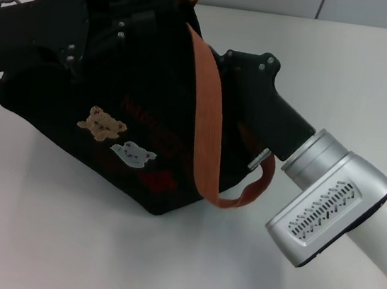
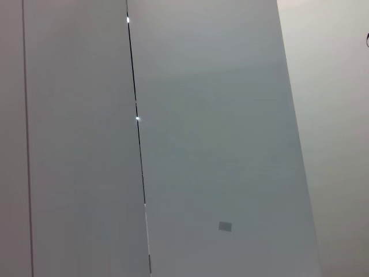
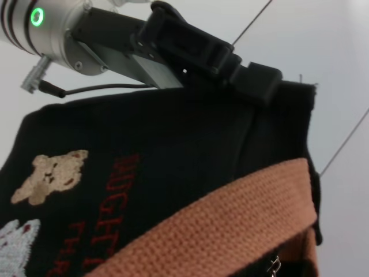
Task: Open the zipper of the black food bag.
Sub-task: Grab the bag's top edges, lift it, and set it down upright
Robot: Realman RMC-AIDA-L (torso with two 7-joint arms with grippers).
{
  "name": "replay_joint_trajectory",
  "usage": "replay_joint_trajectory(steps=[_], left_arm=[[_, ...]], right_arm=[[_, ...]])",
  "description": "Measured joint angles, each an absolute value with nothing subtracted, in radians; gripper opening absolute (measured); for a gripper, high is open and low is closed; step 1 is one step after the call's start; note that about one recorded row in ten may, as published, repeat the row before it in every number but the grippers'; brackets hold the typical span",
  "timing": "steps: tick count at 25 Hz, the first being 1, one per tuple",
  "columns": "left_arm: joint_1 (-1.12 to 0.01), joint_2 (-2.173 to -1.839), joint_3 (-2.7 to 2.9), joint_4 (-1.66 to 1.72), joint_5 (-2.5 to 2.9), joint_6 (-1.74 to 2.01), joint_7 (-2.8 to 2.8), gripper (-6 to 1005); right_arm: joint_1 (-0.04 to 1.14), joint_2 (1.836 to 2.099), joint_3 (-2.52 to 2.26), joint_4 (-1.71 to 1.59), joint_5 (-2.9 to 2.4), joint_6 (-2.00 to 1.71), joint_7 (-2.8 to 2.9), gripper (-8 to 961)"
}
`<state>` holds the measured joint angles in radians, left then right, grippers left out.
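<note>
The boxy black fabric food bag (image 1: 129,143) with bear patches is held up tilted above the white table (image 1: 38,238), spreading from centre toward 10 o'clock. An orange-brown woven strap (image 1: 206,128) is draping across it. Red lettering (image 3: 109,219) is reading partly "HUGH". The black left gripper (image 1: 116,24) is holding the bag by its top edge at 11 o'clock and the black right gripper (image 1: 249,73) is at 1 o'clock; how far either is open cannot be told. The zipper is hidden.

Plain lab-like room: bare white table (image 1: 59,241), grey panelled wall (image 2: 219,144).

Even, bright overhead light; the boxy black fabric bag (image 1: 143,145) casts a soft shadow toward six o'clock on the white table (image 1: 59,241). Close wrist view slightly soft.
</note>
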<state>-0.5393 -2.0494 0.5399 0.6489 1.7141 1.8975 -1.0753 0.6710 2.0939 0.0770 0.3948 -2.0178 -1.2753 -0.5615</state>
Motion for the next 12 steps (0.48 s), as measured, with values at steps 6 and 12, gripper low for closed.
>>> replay_joint_trajectory(steps=[6,12], left_arm=[[-0.538,-2.049,0.539,0.649,1.714,1.898,-1.075,189],[-0.537,-2.049,0.531,0.646,1.714,1.898,-1.075,189]], right_arm=[[0.655,2.094,0.080,0.378,-2.018,-1.304,-0.537,-1],[0.645,2.094,0.081,0.314,-2.023,-1.356,-0.409,-1]])
